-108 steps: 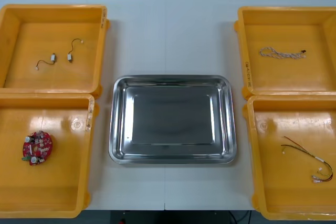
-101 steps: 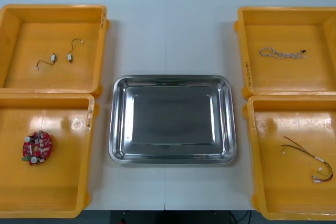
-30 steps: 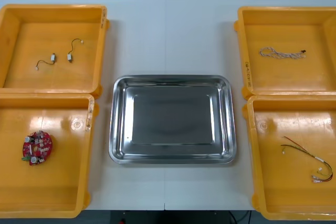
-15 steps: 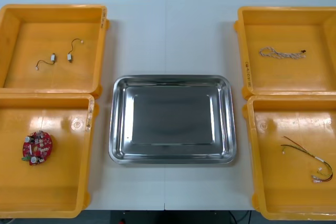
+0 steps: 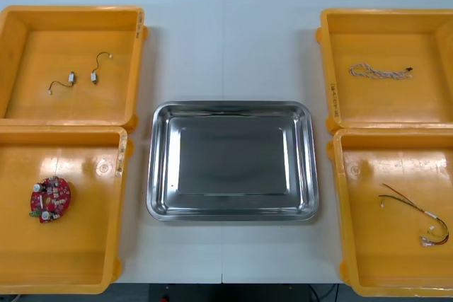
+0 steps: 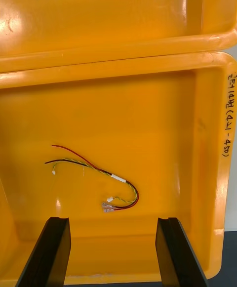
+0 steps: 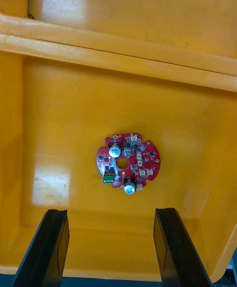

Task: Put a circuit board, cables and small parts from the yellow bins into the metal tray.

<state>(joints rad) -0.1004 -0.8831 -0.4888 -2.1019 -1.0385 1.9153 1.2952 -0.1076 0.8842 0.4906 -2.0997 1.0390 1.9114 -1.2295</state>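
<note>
A bare shiny metal tray (image 5: 232,109) lies at the table's middle. A round red circuit board (image 5: 50,199) (image 7: 128,160) lies in the near left yellow bin (image 5: 64,277); my left gripper (image 7: 109,247) hangs open above that bin, the board a little beyond its fingers. A red and yellow cable (image 5: 419,216) (image 6: 101,177) lies in the near right bin (image 5: 396,282), with my right gripper (image 6: 111,250) open above it. Small metal parts (image 5: 82,78) on thin wires rest in the far left bin. A twisted white cable (image 5: 379,71) lies in the far right bin.
The four bins flank the tray, two on each side, with strips of bare white table (image 5: 230,47) between them and beyond the tray. Cables and chair bases lie on the dark floor past the table's far edge.
</note>
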